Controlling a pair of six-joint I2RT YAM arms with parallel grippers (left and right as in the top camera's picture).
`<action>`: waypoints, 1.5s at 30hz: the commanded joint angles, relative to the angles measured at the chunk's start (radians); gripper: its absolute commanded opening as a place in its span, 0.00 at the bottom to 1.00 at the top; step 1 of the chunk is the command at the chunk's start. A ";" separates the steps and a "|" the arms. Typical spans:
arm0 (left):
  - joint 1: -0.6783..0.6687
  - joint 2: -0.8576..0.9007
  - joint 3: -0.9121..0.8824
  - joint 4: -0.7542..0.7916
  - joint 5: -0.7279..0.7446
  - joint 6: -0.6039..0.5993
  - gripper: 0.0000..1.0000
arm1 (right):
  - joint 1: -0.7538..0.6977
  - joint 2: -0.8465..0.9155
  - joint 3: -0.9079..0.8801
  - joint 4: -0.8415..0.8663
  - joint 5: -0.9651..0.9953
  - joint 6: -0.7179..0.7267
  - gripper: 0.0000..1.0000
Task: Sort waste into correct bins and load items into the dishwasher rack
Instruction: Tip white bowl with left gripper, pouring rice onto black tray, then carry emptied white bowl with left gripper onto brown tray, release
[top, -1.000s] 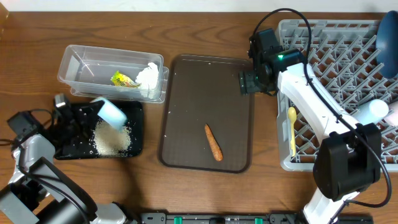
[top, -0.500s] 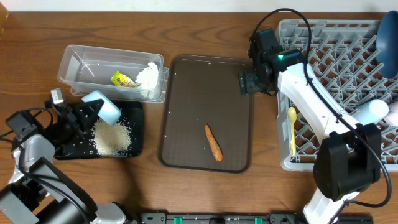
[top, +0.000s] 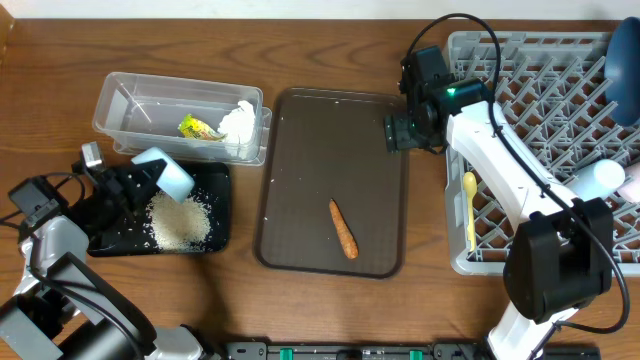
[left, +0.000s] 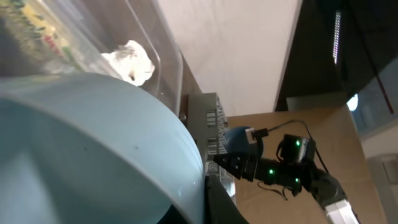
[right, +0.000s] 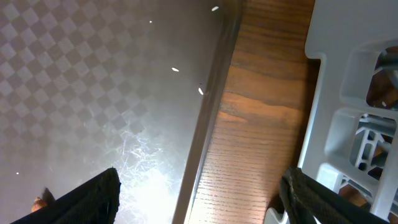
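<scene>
Gripping the pale blue bowl (top: 168, 172), my left pincer (top: 140, 185) is pressed together on it and holds it tilted over the middle of the black tray's upper edge, near the bench's left edge. White rice (top: 180, 222) lies heaped in that tray. My right pincer (top: 398, 132) is spread wide and holds nothing. It hangs above the upper right corner of the brown serving tray (top: 300, 150), just beside the rack (top: 560, 90). The carrot piece (top: 344, 228) lies toward that tray's lower right. The tissue (top: 238, 120) and wrapper (top: 198, 127) sit in the clear tub (top: 130, 105). The yellow spoon (top: 469, 205) lies along the rack's left edge.
</scene>
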 joint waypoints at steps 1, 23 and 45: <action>-0.003 -0.030 0.002 0.001 -0.015 -0.045 0.06 | -0.004 0.010 0.000 0.002 0.011 -0.015 0.82; -0.689 -0.260 0.114 0.086 -0.804 -0.167 0.06 | -0.004 0.003 0.026 -0.005 0.006 -0.006 0.81; -1.212 0.164 0.114 0.638 -1.081 -0.145 0.07 | -0.074 -0.159 0.074 -0.006 0.007 -0.002 0.81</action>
